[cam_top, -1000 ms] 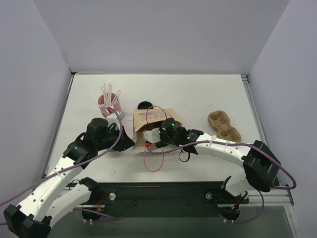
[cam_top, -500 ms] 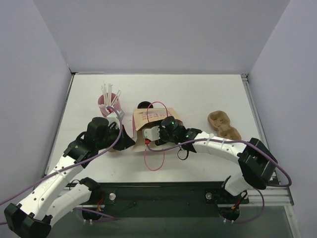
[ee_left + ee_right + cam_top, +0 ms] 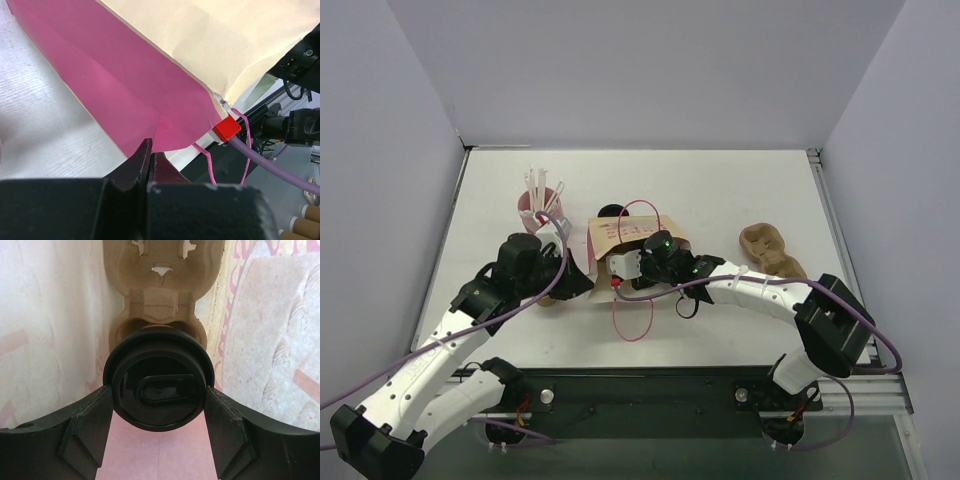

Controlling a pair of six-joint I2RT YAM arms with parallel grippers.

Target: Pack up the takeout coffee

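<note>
We are seeing the small brown kraft paper cup with a black plastic lid (image 3: 159, 387) sitting inside the tan paper bag (image 3: 270, 330). It is clamped between the right gripper (image 3: 159, 405) jaws and butting against the moulded pulp carrier (image 3: 162, 285).

Takeout coffee (image 3: 159, 390) inside paper bag (image 3: 605, 238)

Robotics lab test cell, bare white tabletop (image 3: 720, 190) boxed in by plain pale walls (image 3: 640, 70), left arm (image 3: 440, 350) and right arm (image 3: 765, 295) bolted to a metal base rail (image 3: 650, 385), purple cables (image 3: 882, 345) trailing
</note>
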